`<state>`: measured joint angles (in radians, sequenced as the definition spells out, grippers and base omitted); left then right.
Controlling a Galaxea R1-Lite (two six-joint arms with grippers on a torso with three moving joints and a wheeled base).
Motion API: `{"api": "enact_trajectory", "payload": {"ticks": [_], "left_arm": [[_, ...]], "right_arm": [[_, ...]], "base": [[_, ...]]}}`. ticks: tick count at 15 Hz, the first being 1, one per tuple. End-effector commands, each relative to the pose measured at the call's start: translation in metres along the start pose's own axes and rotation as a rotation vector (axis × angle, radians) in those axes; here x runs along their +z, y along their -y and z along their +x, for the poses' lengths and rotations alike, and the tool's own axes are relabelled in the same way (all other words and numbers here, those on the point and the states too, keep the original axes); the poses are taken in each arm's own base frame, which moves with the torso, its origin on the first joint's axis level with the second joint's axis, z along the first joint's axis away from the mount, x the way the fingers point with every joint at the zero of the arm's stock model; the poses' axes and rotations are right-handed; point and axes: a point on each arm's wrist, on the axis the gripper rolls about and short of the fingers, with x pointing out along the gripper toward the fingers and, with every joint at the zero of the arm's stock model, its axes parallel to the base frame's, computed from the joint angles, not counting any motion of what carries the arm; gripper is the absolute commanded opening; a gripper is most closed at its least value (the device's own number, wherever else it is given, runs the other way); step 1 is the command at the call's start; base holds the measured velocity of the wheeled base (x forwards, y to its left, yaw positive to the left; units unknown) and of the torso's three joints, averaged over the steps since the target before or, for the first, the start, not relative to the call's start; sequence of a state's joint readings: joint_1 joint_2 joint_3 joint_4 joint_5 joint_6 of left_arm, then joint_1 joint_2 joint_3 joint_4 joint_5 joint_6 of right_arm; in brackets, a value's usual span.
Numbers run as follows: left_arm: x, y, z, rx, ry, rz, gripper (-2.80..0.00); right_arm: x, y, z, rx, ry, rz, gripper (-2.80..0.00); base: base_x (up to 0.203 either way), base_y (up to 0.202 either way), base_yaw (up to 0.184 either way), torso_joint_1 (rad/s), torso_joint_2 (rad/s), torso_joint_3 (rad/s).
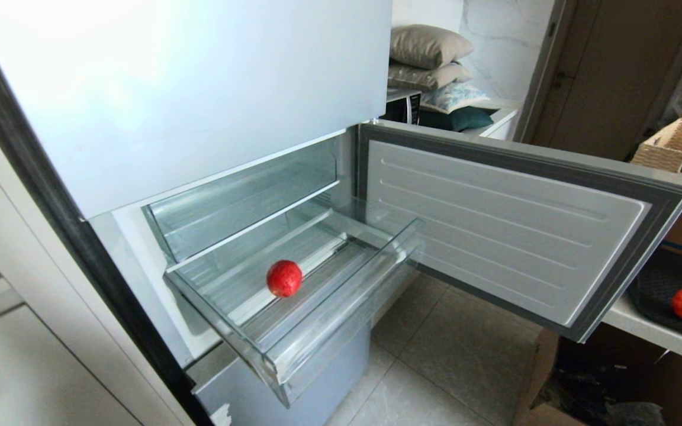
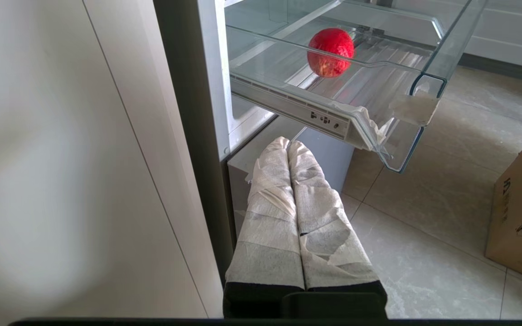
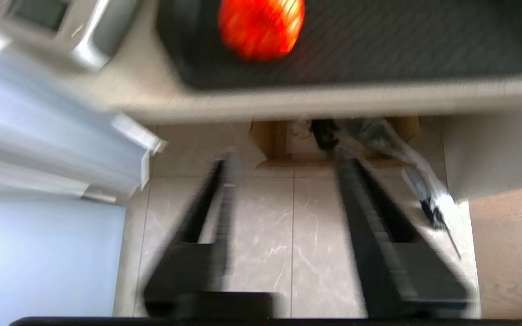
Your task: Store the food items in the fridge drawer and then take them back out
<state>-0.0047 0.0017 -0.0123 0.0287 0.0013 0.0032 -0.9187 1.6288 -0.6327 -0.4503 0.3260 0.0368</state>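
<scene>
With one red fruit (image 1: 284,278) lying in the pulled-out fridge drawer (image 1: 341,307), the right gripper (image 3: 283,181), fingers apart and empty, should centre over the orange-red fruit (image 3: 261,27) on the right worktop's dark mat (image 3: 424,40) before closing.

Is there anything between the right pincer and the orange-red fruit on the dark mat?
Nothing visible. In the right wrist view the right pincer is open over bare floor tiles, and the orange-red fruit lies ahead on the dark mat, with only the counter edge lying in between.
</scene>
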Motion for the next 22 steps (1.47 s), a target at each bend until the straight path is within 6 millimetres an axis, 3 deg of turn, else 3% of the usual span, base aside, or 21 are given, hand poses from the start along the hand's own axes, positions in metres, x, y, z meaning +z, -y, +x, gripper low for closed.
{"api": "enact_trajectory", "payload": {"ticks": [1,6,9,12,22], "left_arm": [[0.000,0.000,0.000,0.000,0.000,0.000,-2.80],[0.000,0.000,0.000,0.000,0.000,0.000,-2.80],[0.000,0.000,0.000,0.000,0.000,0.000,-2.80],[0.000,0.000,0.000,0.000,0.000,0.000,-2.80],[0.000,0.000,0.000,0.000,0.000,0.000,-2.80]], "right_arm": [[-0.002,0.017,0.046,-0.004,-0.058,0.019,0.00],[0.017,0.036,0.120,0.017,0.031,-0.092,0.00],[0.017,0.030,0.156,0.093,0.051,-0.165,0.00],[0.015,0.024,0.177,0.163,0.049,-0.181,0.00],[0.011,0.023,0.211,0.186,0.057,-0.200,0.00]], "base": [[0.000,0.000,0.000,0.000,0.00,0.000],[0.000,0.000,0.000,0.000,0.00,0.000],[0.000,0.000,0.000,0.000,0.00,0.000],[0.000,0.000,0.000,0.000,0.00,0.000],[0.000,0.000,0.000,0.000,0.00,0.000]]}}
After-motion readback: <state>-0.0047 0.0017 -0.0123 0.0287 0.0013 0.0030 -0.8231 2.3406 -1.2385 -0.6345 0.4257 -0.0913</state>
